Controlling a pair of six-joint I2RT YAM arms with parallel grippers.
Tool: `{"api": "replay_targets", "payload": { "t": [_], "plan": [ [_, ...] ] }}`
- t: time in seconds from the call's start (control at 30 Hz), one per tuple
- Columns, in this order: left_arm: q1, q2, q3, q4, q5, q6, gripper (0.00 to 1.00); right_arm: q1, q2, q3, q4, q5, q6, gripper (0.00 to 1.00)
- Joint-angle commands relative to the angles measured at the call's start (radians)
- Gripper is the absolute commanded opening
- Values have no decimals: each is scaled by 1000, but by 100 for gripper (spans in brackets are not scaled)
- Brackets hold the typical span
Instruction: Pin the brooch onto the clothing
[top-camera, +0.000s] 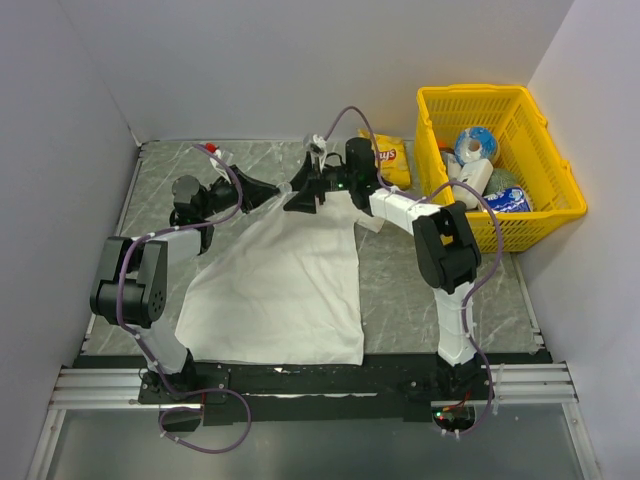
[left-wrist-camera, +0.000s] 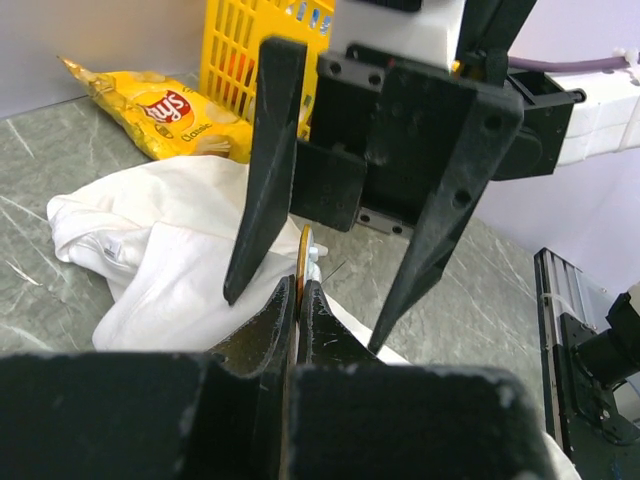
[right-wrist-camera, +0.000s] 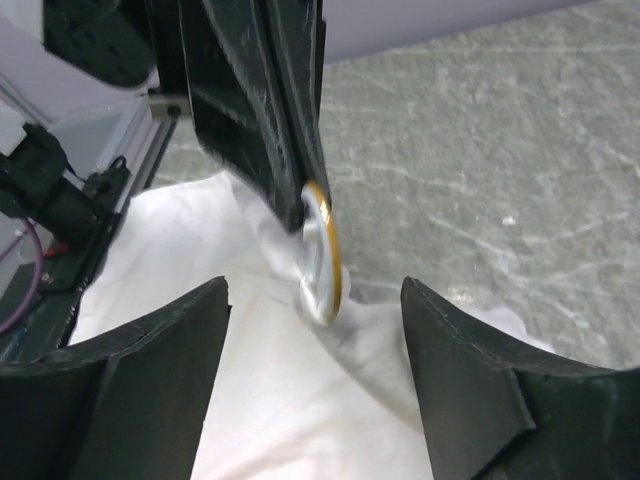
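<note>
1 grey marbled table (top-camera: 411, 295) is carrying everything. 1 white T-shirt (top-camera: 280, 285) is lying spread across its middle, hem toward the arm bases, with the neck end bunching up at the far side. 1 yellow plastic basket (top-camera: 560, 195) is standing at the far right with several items inside, too jumbled to count.

2 arms are reaching in over the shirt's far end. The left arm is folding up from its base and stretching right, while the right arm is rising and bending left, so the 2 tools are meeting nose to nose. The left gripper (left-wrist-camera: 297, 292) is pressing its jaws tight together on the edge of the brooch. The right gripper (right-wrist-camera: 312, 300) is standing with its 2 fingers spread wide on either side of that brooch, gripping nothing.

1 yellow crisp bag (top-camera: 393, 158) is lying between shirt and basket, reading "Lay's Classic". A small tag inside the shirt's neck is showing, its print too small to read.

1 brooch (right-wrist-camera: 325, 255), a small gold-rimmed disc, is sitting upright at the left fingertips, just above the gathered white fabric.
</note>
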Motion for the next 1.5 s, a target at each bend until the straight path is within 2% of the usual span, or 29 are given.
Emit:
{"api": "replay_targets", "payload": {
  "t": [0.0, 0.27, 0.63, 0.83, 0.9, 1.03, 1.3, 1.47],
  "plan": [
    [-1, -38, 34, 32, 11, 27, 1, -8, -101, -55, -81, 20, -149, 78],
    [-1, -40, 32, 41, 22, 23, 1, -45, -119, -95, -4, 11, -100, 76],
    [-1, -38, 31, 72, 79, 37, 1, -49, -49, -23, 108, -31, 11, 70],
    [-1, -15, 32, 144, 106, -21, 1, -52, -23, -2, 180, -67, 77, 68],
    [-1, -12, 32, 158, 108, -26, 1, -52, -18, 11, 155, -63, 69, 64],
    [-3, -20, 36, 130, 103, -9, 1, -40, -20, 48, 7, -41, -54, 60],
    [-3, -20, 36, 124, 95, -12, 1, -40, 2, 57, 98, -78, 38, 48],
    [-3, -20, 39, 112, 92, -6, 1, -31, -6, 64, 38, -66, -8, 48]
  ]
}}
